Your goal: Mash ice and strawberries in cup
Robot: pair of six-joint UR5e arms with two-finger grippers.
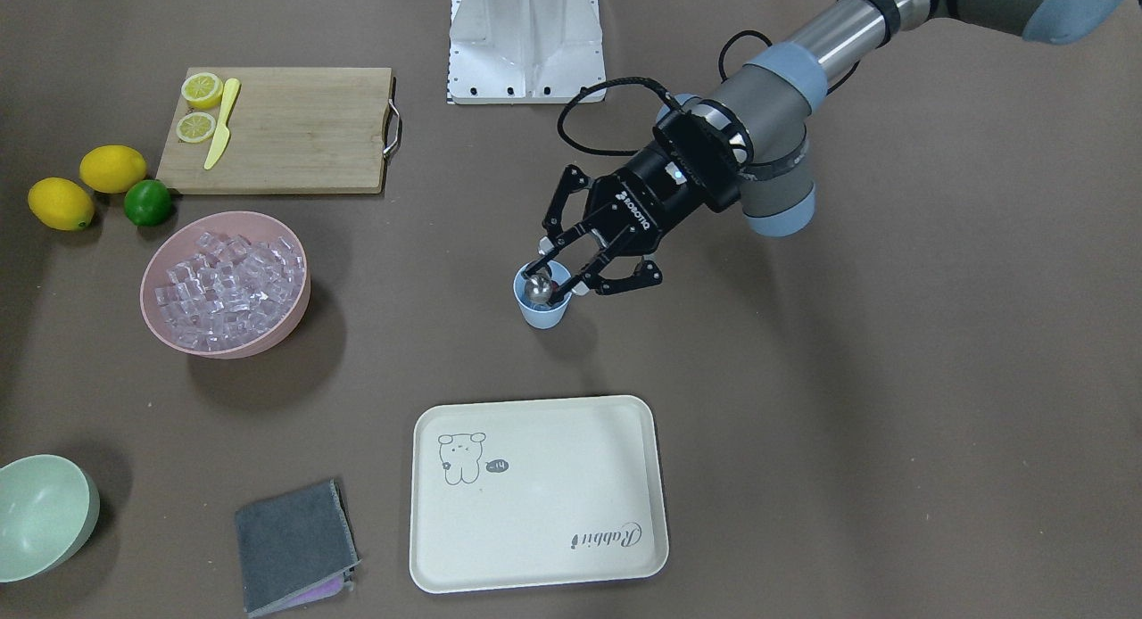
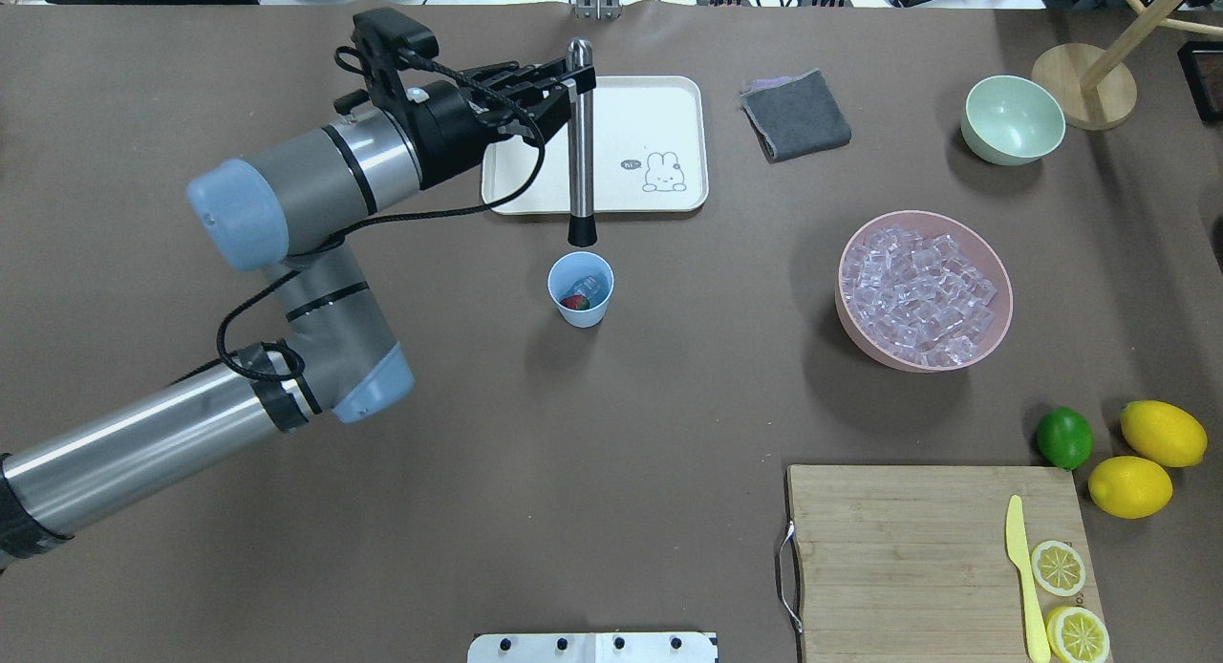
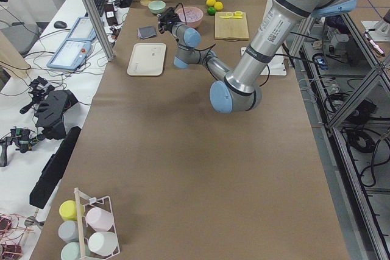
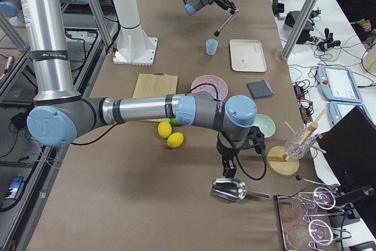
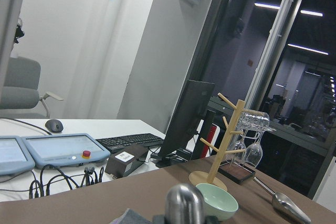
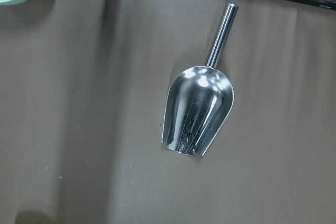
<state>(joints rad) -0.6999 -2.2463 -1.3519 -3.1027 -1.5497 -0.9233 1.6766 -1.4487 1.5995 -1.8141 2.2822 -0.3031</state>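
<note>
The light blue cup [image 2: 562, 283] stands mid-table with a red strawberry [image 2: 573, 302] and a clear piece of ice [image 2: 587, 286] inside. My left gripper [image 2: 571, 80] is shut on the upper end of a steel muddler [image 2: 579, 157] with a black tip, which hangs just above the cup's mouth. From the front, the muddler's round top [image 1: 538, 287] overlaps the cup [image 1: 544, 314] under the left gripper [image 1: 557, 276]. My right gripper [image 4: 227, 167] hovers off to the side over a metal scoop [image 6: 199, 111]; I cannot tell its state.
A pink bowl [image 2: 898, 357] heaped with ice cubes [image 2: 919, 290] sits right of the cup. A cream tray [image 2: 669, 99], grey cloth [image 2: 796, 115] and pale green bowl [image 2: 1013, 120] lie beyond. Cutting board [image 2: 908, 548], lime [image 2: 1063, 437] and lemons [image 2: 1147, 458] are near right.
</note>
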